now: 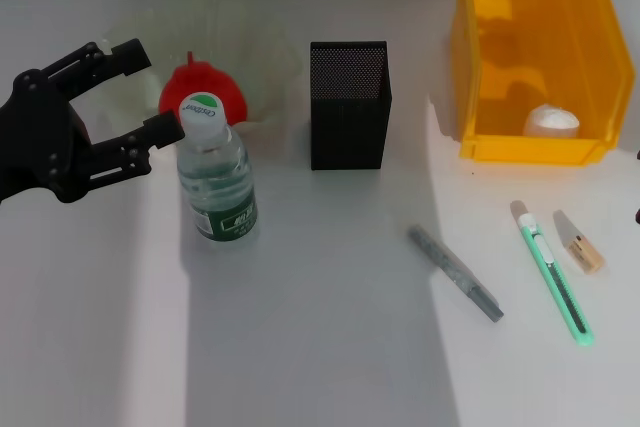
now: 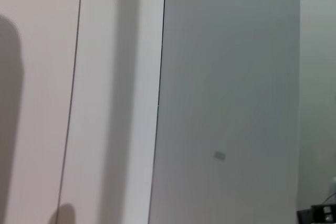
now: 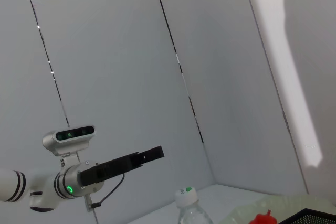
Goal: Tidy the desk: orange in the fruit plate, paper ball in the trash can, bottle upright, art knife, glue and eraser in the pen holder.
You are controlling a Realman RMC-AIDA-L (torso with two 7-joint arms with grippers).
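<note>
While your left gripper (image 1: 138, 87) hangs with fingers released beside the upright bottle (image 1: 216, 177), the knife (image 1: 553, 272) lies lengthwise near the surface's right edge; right gripper unseen.

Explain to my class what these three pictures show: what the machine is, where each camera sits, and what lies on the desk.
It is a two-armed robot tidying a desk. The head camera looks down on the white desk; two cameras on the wrists mostly see walls. The black left end effector hangs open beside the upright clear plastic bottle, holding nothing. Behind stand a red fruit-shaped object on a clear plate, a black mesh pen holder and a yellow bin with a white paper ball. A grey stick, green art knife and small eraser lie loose.
</note>
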